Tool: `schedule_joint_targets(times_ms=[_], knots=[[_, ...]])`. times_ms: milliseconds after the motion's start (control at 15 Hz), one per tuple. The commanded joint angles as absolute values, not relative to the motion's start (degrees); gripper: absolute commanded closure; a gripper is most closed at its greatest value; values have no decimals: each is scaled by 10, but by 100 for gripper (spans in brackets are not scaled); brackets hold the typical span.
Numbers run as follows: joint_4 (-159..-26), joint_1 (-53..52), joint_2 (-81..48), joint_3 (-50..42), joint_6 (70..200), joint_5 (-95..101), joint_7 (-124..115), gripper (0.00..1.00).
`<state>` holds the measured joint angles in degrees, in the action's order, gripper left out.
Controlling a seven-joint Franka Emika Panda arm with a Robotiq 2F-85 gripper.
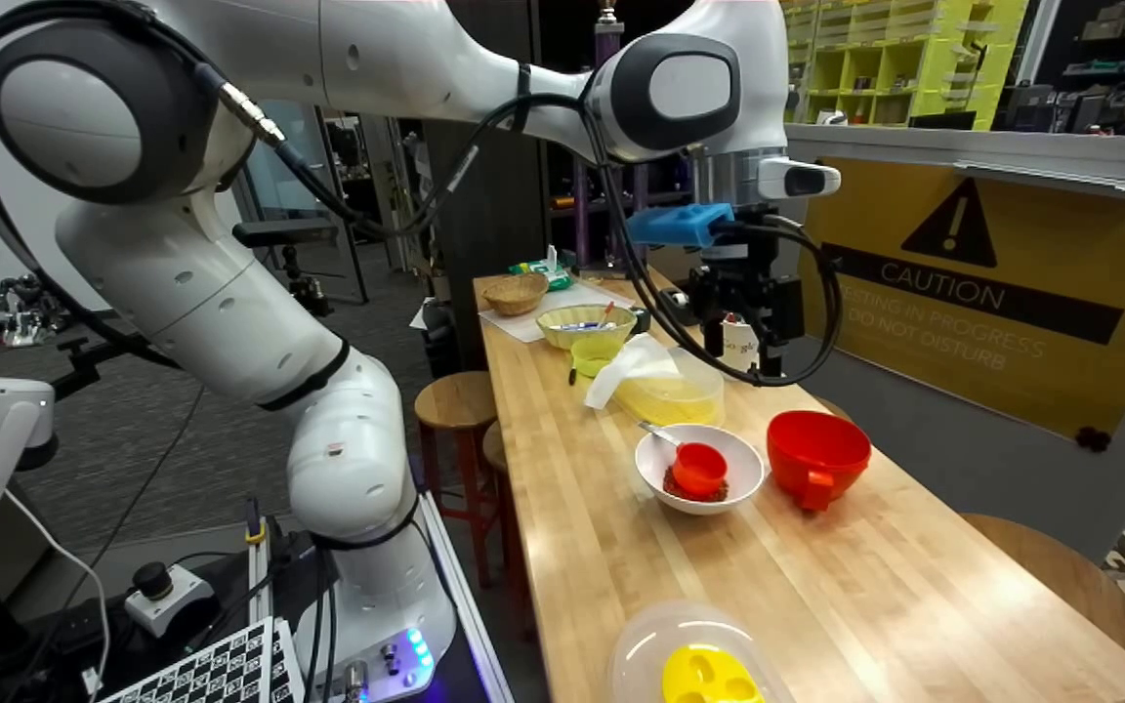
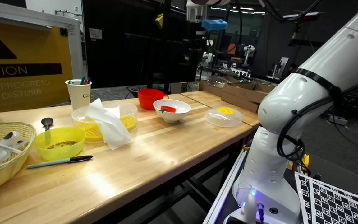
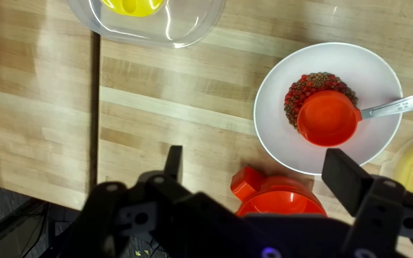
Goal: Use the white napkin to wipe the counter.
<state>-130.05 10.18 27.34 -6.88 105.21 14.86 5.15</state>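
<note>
The white napkin (image 1: pixel 636 363) hangs crumpled over the rim of a clear, yellow-bottomed container, one end reaching down to the wooden surface. In an exterior view the napkin (image 2: pixel 108 126) drapes over the container's near side; the wrist view does not show it. The counter (image 1: pixel 602 557) is a long pale wooden tabletop, and its boards (image 3: pixel 177 89) fill much of the wrist view. My gripper (image 3: pixel 256 159) is open, fingers wide apart and nothing between them. It points down, well above the counter, over the area of the red bowl and apart from the napkin.
A white bowl (image 1: pixel 738 469) holding a red measuring cup stands beside a red handled bowl (image 1: pixel 816 454). A clear lid (image 2: pixel 222 117) lies toward one end. Near the napkin are a yellow bowl (image 2: pixel 59 151), a marker (image 2: pixel 54 162), a paper cup (image 2: pixel 79 95) and a basket (image 2: pixel 14 161).
</note>
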Motion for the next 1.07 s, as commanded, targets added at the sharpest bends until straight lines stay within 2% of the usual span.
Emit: schedule_joint_targets(times_ms=[0, 1000], knots=[[-1299, 96, 273, -74, 1050, 151, 50, 0], [-1303, 84, 276, -83, 1052, 145, 92, 0]])
